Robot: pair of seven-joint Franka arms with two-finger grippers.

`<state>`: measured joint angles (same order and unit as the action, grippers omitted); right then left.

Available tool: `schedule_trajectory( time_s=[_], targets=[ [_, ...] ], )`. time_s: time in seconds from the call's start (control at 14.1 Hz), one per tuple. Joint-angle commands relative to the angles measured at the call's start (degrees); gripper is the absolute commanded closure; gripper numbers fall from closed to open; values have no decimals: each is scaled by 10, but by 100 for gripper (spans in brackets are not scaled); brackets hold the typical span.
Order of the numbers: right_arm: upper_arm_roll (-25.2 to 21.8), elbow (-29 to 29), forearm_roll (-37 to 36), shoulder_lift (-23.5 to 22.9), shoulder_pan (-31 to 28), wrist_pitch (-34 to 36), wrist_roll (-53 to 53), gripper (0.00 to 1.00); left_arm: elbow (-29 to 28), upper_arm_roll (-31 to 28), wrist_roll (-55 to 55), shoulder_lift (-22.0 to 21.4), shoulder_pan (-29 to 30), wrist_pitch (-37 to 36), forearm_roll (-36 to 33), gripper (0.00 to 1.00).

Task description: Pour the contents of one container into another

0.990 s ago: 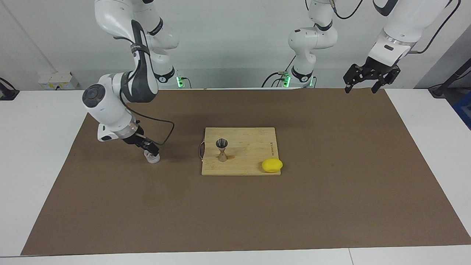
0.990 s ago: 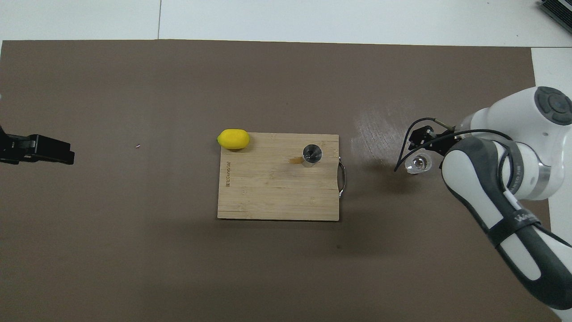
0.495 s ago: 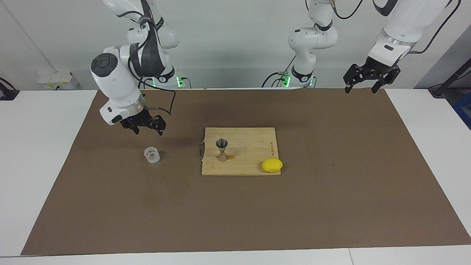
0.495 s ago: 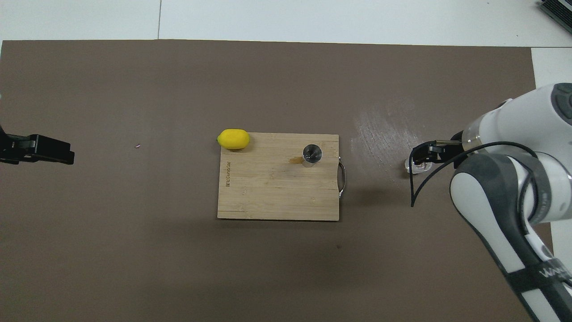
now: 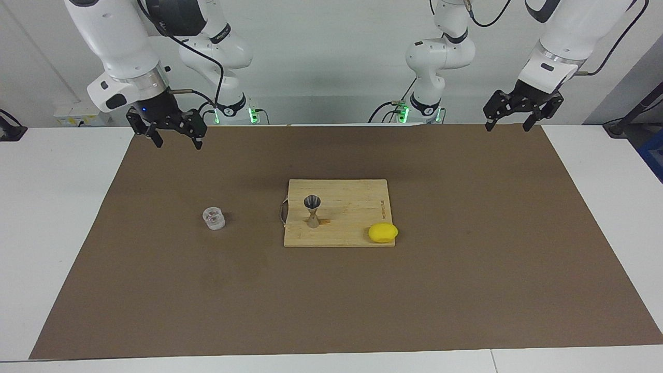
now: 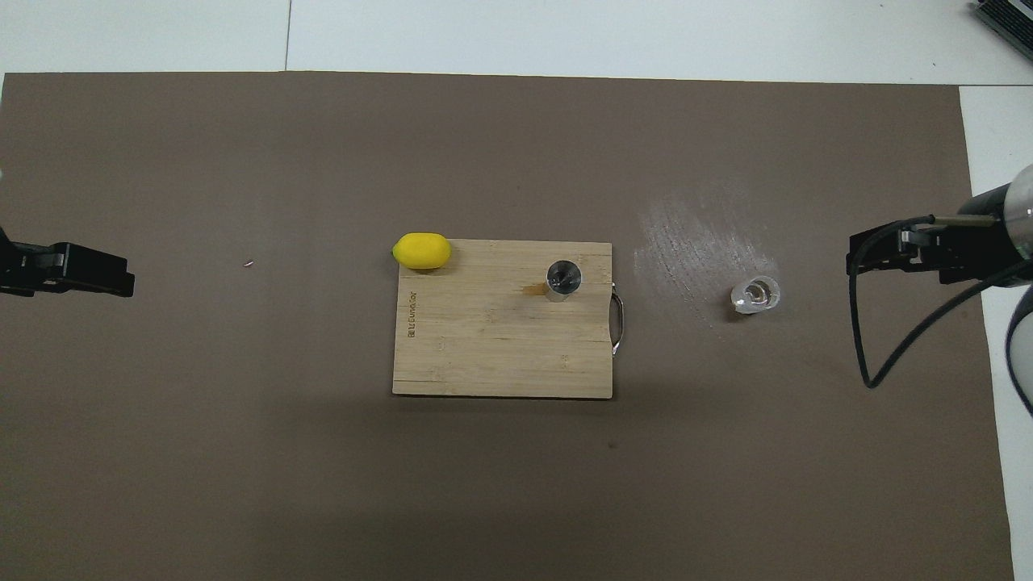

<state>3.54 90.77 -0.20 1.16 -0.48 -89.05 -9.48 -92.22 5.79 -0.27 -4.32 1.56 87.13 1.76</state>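
The small clear glass cup (image 5: 213, 218) (image 6: 755, 295) stands upright on the brown mat, toward the right arm's end of the table, with nothing touching it. The steel hourglass jigger (image 5: 312, 211) (image 6: 562, 279) stands upright on the wooden board (image 5: 357, 204) (image 6: 484, 355), near the edge with the handle. High over the middle of the mat's side at the right arm's end hangs my right gripper (image 5: 176, 142) (image 6: 857, 262), open and empty, well clear of the cup. My left gripper (image 5: 508, 126) (image 6: 121, 281) waits open and empty in the air over the middle of the mat's side at the left arm's end.
A yellow lemon (image 5: 383, 232) (image 6: 421, 250) lies at the board's corner farthest from the robots. A small brown stain (image 6: 533, 289) marks the board beside the jigger. A pale scuffed patch (image 6: 694, 242) shows on the mat between board and cup.
My right gripper was down at the glass cup; it has risen and drawn back toward its base, leaving the cup standing on the mat. The left arm has not moved.
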Motion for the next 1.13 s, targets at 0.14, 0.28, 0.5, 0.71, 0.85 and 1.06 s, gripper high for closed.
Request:
schedule_trajectory(
  time_s=[0.14,0.28,0.5,0.71,0.85,1.06],
  targets=[
    [2,-71,-9,-42,-22,78,20,0,-6,2,9,-10,5,-7,6,0],
    [7,-58,-6,-34,-22,74,20,0,-6,2,9,-10,5,-7,6,0],
    [9,-39,-5,-26,-22,74,18,0,-6,2,9,-10,5,-7,6,0],
    [9,-27,17,-20,-22,76,14,0,-6,2,9,-10,5,-7,6,0],
    [9,-26,17,-19,-20,73,13,0,-6,2,9,-10,5,-7,6,0],
    [9,-26,16,-19,-20,73,7,0,-6,2,9,-10,5,-7,6,0]
  ],
)
